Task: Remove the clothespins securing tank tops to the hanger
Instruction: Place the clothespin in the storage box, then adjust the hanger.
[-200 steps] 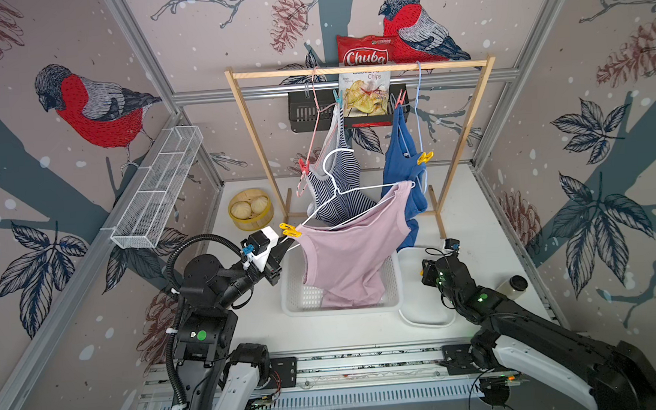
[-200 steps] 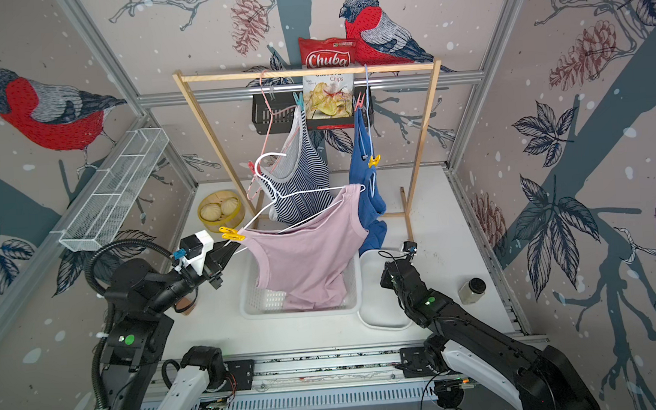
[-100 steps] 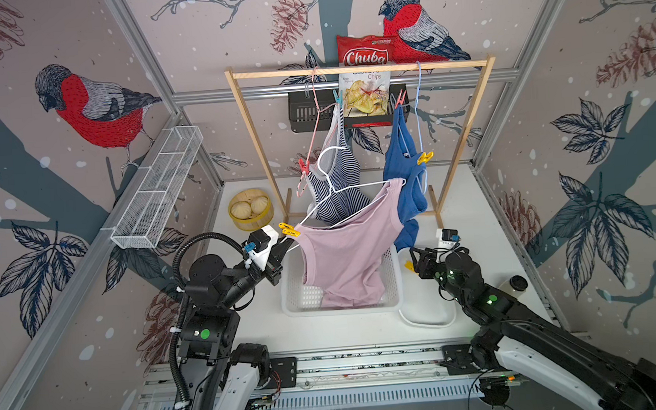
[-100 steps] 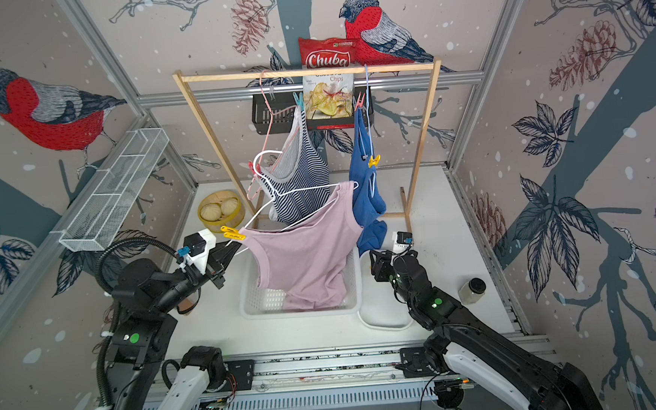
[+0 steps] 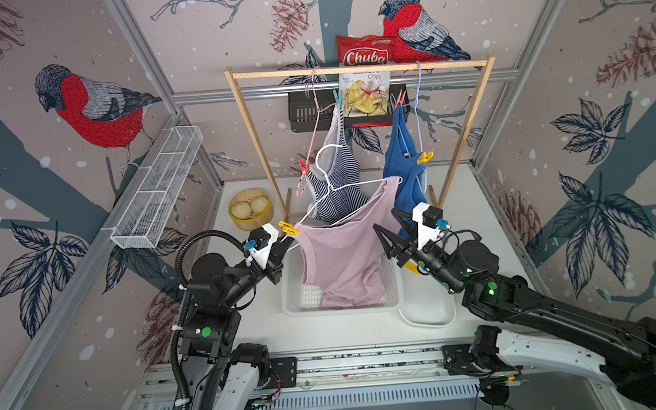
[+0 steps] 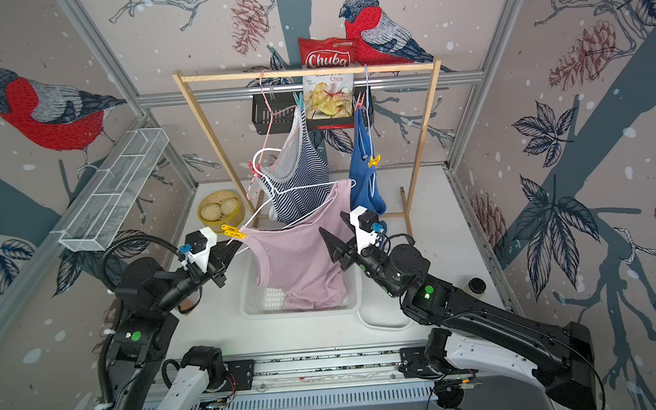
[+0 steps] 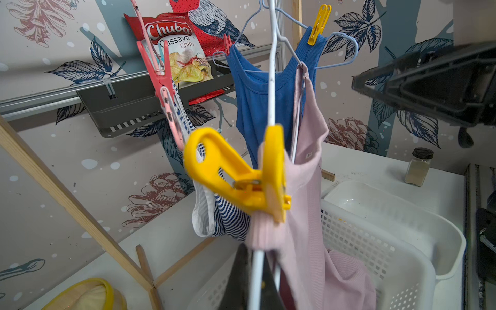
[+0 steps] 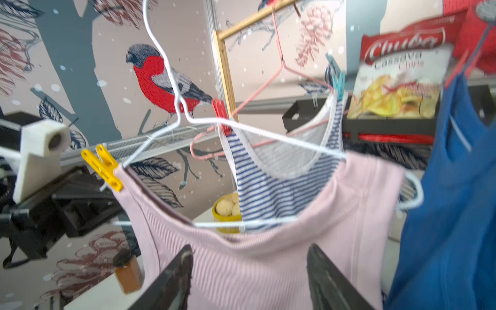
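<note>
In both top views: over the white basket (image 5: 340, 310), a pale pink tank top (image 5: 345, 251) draped on a white hanger (image 5: 356, 184), one strap pinned by a yellow clothespin (image 5: 289, 228) above the basket's left rim. There too the left gripper (image 5: 282, 248), jaws closed on the hanger's wire end. Above the basket's right rim, the right gripper (image 5: 385, 220), jaws spread wide, gripping nothing.

Left wrist view: yellow clothespin (image 7: 241, 177) close and blurred, glossy plastic with a metal spring, biting ribbed pink strap and white wire together; left gripper (image 7: 255, 281) pinching that same wire just beside it.

Right wrist view: right gripper (image 8: 249, 249) gaping before the pink cloth; yellow clothespin (image 8: 103, 167) on the strap over the basket's left rim.
</note>
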